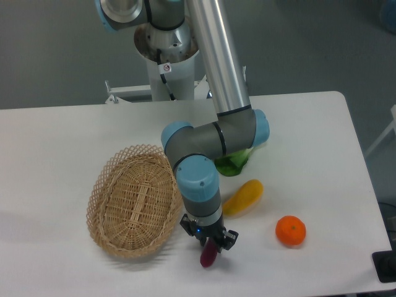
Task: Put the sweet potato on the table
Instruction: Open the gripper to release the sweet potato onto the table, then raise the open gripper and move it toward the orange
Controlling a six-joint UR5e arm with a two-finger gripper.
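The sweet potato (pixel 208 255) is a small dark magenta tuber held end-down between my fingers, its lower tip at or just above the white table (pixel 55 154); I cannot tell whether it touches. My gripper (pixel 208 249) is shut on its upper part, pointing straight down near the table's front edge, just right of the wicker basket (pixel 136 199).
A curved yellow fruit (pixel 244 196) lies right of my wrist, with a round orange (pixel 290 231) further right. A green leafy vegetable (pixel 234 162) sits behind the arm's elbow. The table's front edge runs just below the gripper.
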